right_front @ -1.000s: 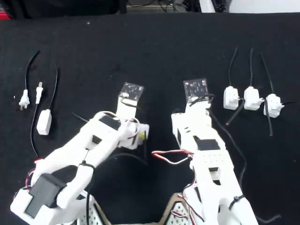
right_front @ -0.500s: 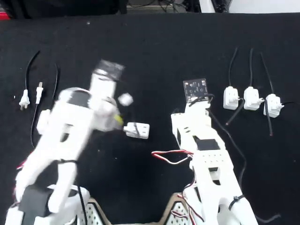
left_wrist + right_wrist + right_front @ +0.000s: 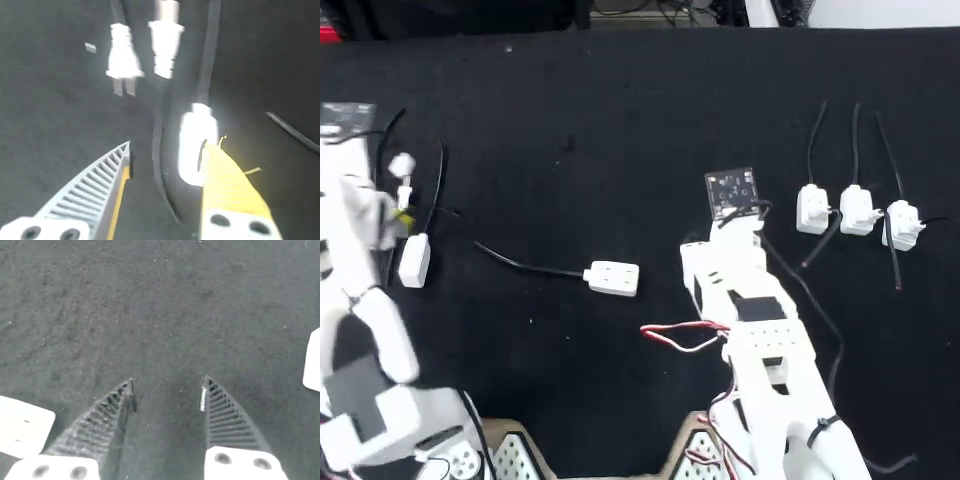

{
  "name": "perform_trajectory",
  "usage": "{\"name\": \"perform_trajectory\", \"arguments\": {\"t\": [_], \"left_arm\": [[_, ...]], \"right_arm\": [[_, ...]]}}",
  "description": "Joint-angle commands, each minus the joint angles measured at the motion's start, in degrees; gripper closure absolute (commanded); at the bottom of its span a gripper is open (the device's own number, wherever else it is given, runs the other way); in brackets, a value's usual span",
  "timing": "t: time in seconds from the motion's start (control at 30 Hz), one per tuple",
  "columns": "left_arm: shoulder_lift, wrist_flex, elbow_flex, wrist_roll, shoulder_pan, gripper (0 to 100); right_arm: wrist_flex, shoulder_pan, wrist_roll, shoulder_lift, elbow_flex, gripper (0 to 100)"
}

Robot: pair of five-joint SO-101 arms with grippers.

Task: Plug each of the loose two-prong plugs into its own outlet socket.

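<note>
Two loose white two-prong plugs [image 3: 122, 57] [image 3: 167, 36] lie side by side on the black cloth, just beyond my left gripper [image 3: 167, 150], which is open and empty. A white outlet block [image 3: 192, 145] lies beside its yellow finger [image 3: 225, 180]. In the high view the left arm [image 3: 360, 230] stands at the table's far left, over the plugs and next to that outlet block [image 3: 413, 260]. A second outlet block [image 3: 612, 277] on a black cord lies mid-table. My right gripper [image 3: 167, 387] is open over bare cloth.
Three white outlet blocks with black cords [image 3: 812, 208] [image 3: 857, 210] [image 3: 902, 225] sit in a row at the right. The right arm [image 3: 750, 300] stretches up the middle of the table. Black cords [image 3: 438, 185] run past the left plugs.
My left arm has swung from the table's middle to the far left, uncovering the mid-table outlet block. The right arm has barely moved.
</note>
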Motion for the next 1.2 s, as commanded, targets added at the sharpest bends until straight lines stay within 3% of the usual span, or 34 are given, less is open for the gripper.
{"name": "perform_trajectory", "arguments": {"t": [0.0, 0.2, 0.63, 0.9, 1.03, 1.17], "left_arm": [[8.53, -5.45, -9.8, -0.79, -3.91, 77], [22.07, -9.93, -19.38, -0.7, -3.91, 77], [44.66, -9.93, -40.92, -0.7, -3.21, 77], [50.02, -9.67, -44.18, -0.7, -3.38, 78], [50.02, -2.9, -45.93, -0.7, -3.12, 97], [50.11, 3.34, -48.75, -0.7, -2.77, 95]], "right_arm": [[-1.32, -0.62, -0.09, -0.31, -2.95, 80.4], [-1.32, -0.62, 0.0, -0.31, -2.95, 80.4], [-1.32, -0.62, 0.0, -0.31, -2.95, 80.4], [-1.32, -0.62, 0.0, -0.48, -3.03, 80.4], [-1.32, -0.62, 0.0, -0.48, -3.21, 80.4], [-1.32, -0.62, 0.0, -0.48, -3.21, 80.4]]}}
